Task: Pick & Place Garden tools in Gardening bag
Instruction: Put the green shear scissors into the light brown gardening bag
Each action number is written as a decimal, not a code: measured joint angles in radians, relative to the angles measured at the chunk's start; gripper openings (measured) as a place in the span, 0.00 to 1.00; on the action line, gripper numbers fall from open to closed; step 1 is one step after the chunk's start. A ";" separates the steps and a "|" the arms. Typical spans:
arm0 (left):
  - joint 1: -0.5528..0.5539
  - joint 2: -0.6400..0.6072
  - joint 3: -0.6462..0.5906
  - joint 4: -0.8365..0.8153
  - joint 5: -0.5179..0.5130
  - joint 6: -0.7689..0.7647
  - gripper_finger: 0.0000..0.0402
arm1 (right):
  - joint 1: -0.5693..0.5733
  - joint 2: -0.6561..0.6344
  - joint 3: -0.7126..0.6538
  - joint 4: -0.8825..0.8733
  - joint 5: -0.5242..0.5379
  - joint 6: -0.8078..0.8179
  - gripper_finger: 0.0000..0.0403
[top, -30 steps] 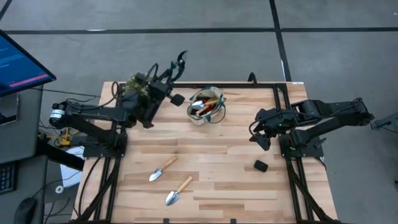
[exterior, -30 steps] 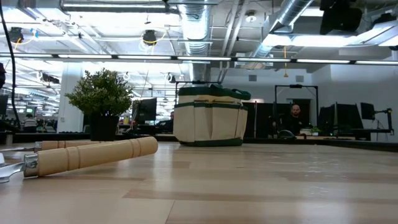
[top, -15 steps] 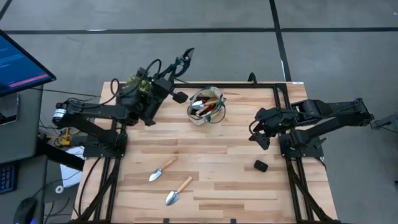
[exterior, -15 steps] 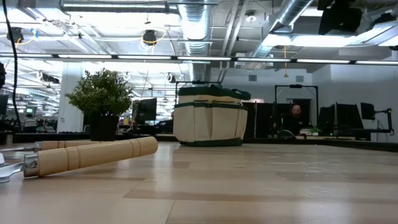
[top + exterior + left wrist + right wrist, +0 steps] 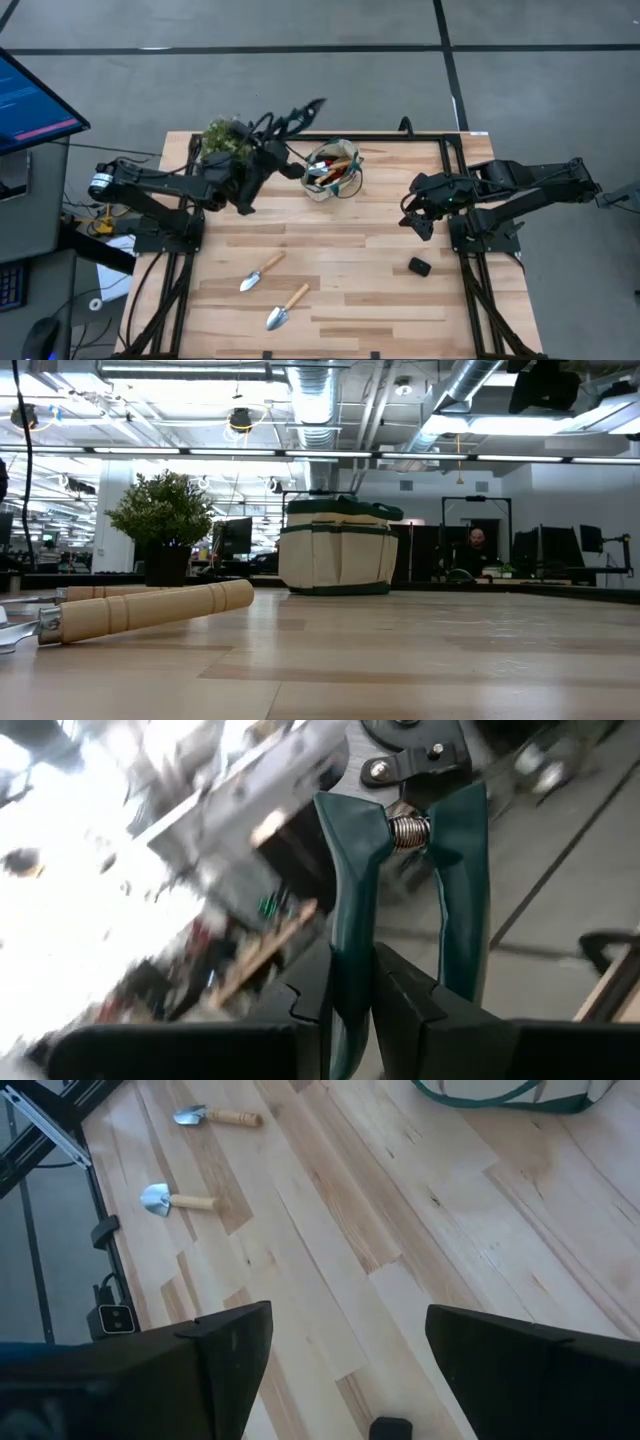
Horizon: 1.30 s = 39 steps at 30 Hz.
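Left wrist view shows the pruning shears [image 5: 400,870] held in my left gripper [image 5: 350,995]: my two dark fingers [image 5: 305,995] are closed on one green handle, and the second handle stands free beside it, with the spring between them. In the high view the shears [image 5: 300,113] stick out from my left gripper [image 5: 278,135] toward 2 o'clock, in the air above the far edge of the table [image 5: 330,255].

The bag [image 5: 333,170] stands at about 12 o'clock on the table, near the far edge, just beside my left gripper at its 4 o'clock. It is open on top, and light wooden handles and something red show inside it. In the low view the bag [image 5: 338,548] is upright, beige with dark green trim.

Two trowels lie flat at about 7 o'clock on the table, well apart from the bag: one trowel [image 5: 262,271] and a second trowel [image 5: 285,307] closer to the near edge. Their heads point toward 8 o'clock.

The plant [image 5: 228,137] is at about 11 o'clock, just beside my left arm. A small black lump [image 5: 419,266] lies at 4 o'clock.

My right gripper [image 5: 420,218] waits at 3 o'clock, above the table; in the right wrist view its fingers [image 5: 235,1345] stand wide apart and hold nothing.
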 joint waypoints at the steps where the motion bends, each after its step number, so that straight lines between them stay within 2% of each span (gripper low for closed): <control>1: 0.001 0.002 0.000 -0.003 -0.039 -0.017 0.11 | 0.000 0.000 0.000 0.000 0.000 0.000 0.63; 5: 0.002 0.004 0.000 -0.001 -0.109 -0.071 0.11 | 0.000 0.000 0.000 0.000 0.000 -0.002 0.63; 10: 0.047 0.010 0.029 -0.001 -0.101 -0.111 0.11 | 0.000 0.000 0.000 -0.001 0.000 -0.009 0.63; 12: 0.065 0.010 0.040 -0.001 -0.066 -0.112 0.11 | 0.002 0.000 0.000 -0.004 0.000 -0.009 0.63; 18: 0.091 0.011 0.042 -0.024 0.195 -0.204 0.11 | 0.002 0.000 0.000 -0.007 -0.001 -0.011 0.63; 23: 0.149 0.012 0.042 -0.123 0.574 -0.353 0.11 | 0.002 0.000 0.000 -0.008 -0.003 -0.011 0.63; 27: 0.240 0.011 0.042 -0.215 0.780 -0.556 0.11 | 0.002 0.000 0.000 -0.008 -0.003 -0.011 0.63; 31: 0.321 0.019 0.043 -0.298 0.810 -0.722 0.11 | 0.002 0.000 0.000 -0.008 -0.006 -0.011 0.63; 33: 0.360 0.021 0.043 -0.390 0.824 -0.797 0.11 | 0.002 0.000 0.000 -0.008 -0.007 -0.011 0.63; 39: 0.468 0.079 0.061 -0.585 0.965 -1.013 0.11 | 0.002 0.000 0.000 -0.008 -0.006 -0.011 0.63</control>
